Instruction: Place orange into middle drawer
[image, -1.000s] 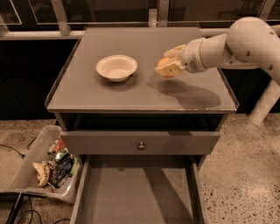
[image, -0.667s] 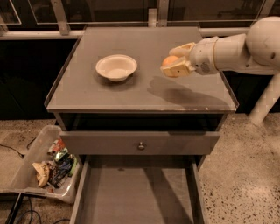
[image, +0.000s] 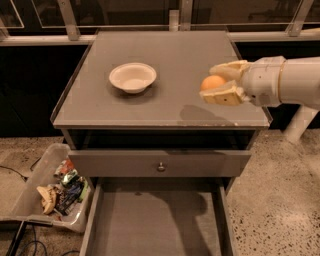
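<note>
My gripper (image: 219, 80) comes in from the right on a white arm and is shut on the orange (image: 212, 83), a small round fruit held between its cream fingers (image: 223, 95). It hangs above the right part of the gray cabinet top (image: 165, 65), near the front edge. The middle drawer (image: 155, 220) is pulled out open below, with a plain gray floor and nothing in it. It lies below and to the left of the gripper.
A cream-white bowl (image: 132, 76) sits on the cabinet top at the left. A closed drawer front with a round metal knob (image: 161, 166) is above the open drawer. A bin of scraps (image: 57, 187) stands on the floor at the left.
The gripper has raised the already held orange a little and carried it right and toward the front edge. The bowl has not moved.
</note>
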